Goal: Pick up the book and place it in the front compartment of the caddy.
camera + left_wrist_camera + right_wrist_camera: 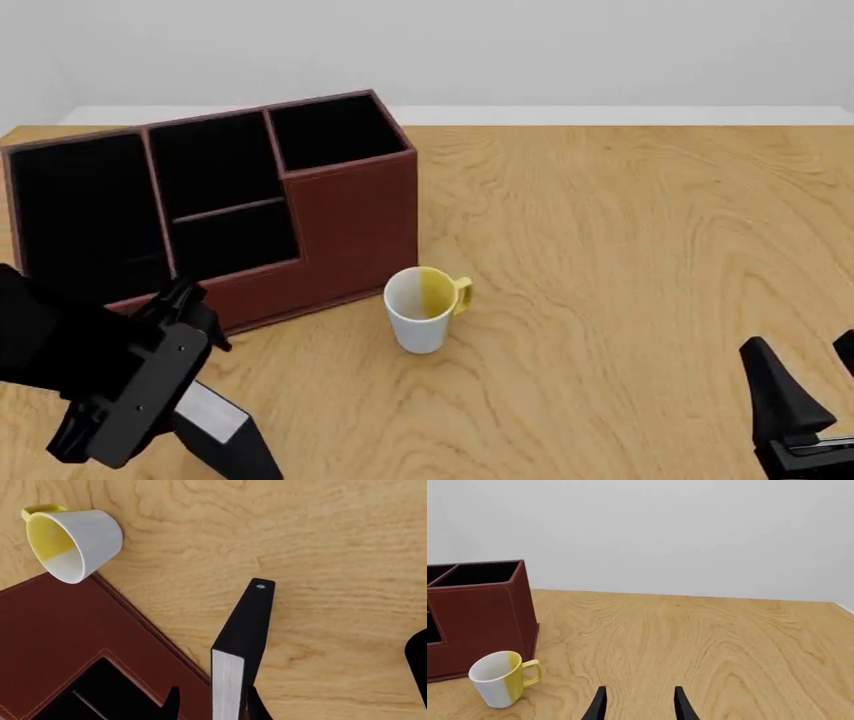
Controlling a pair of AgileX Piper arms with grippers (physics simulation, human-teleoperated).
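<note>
left end effector (212,705) open around book (243,640), wooden table (641,260)

Light wooden surface (641,230) carrying a caddy and a mug

The surface shows pale, swirling grain and runs back to a white wall. On it, toward the far left in the front view, stands the reddish-brown caddy (350,215) (stepped walls, black-lined compartments open upward). Just in front of the caddy's lower right corner, near but apart from it, a white-and-yellow mug (423,308) stands upright with its handle turned to the right. The rest of the surface to the right of these two is bare wood
</note>
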